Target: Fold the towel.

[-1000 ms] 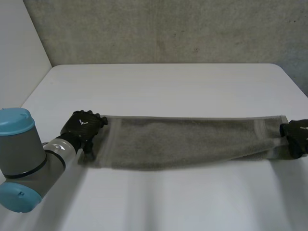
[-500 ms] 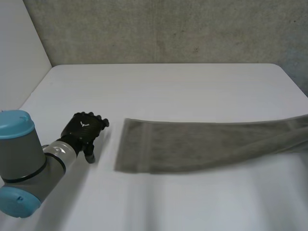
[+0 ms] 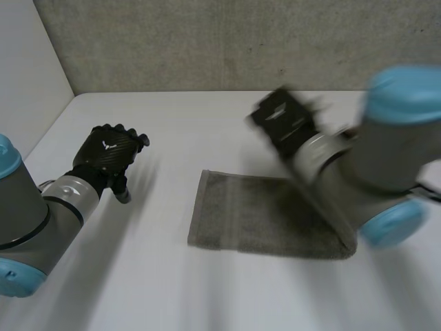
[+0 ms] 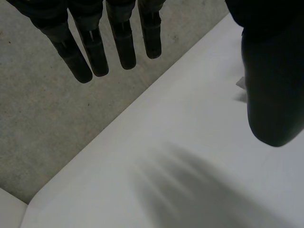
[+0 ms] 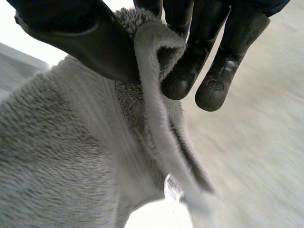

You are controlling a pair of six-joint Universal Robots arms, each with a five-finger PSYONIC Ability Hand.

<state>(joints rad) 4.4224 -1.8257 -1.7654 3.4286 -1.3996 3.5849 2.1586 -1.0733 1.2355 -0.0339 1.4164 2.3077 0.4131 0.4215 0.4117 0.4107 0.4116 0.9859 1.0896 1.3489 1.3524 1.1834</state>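
Right hand (image 3: pixel 284 123) pinches one short end of the towel (image 3: pixel 238 217) between its thumb and fingers (image 5: pixel 183 71), holding that end raised above the table (image 3: pixel 172 117). From the grip the cloth slopes down to a bend under the right arm, and the rest lies flat below the hand. The towel's long axis runs from that bend toward the left hand (image 3: pixel 107 153), and its free short end lies on that side. Left hand hangs off the table with straight fingers, holding nothing, well apart from the free end. Judging from this, the fold depends on the right hand bringing its end along that axis and setting it on the free end.
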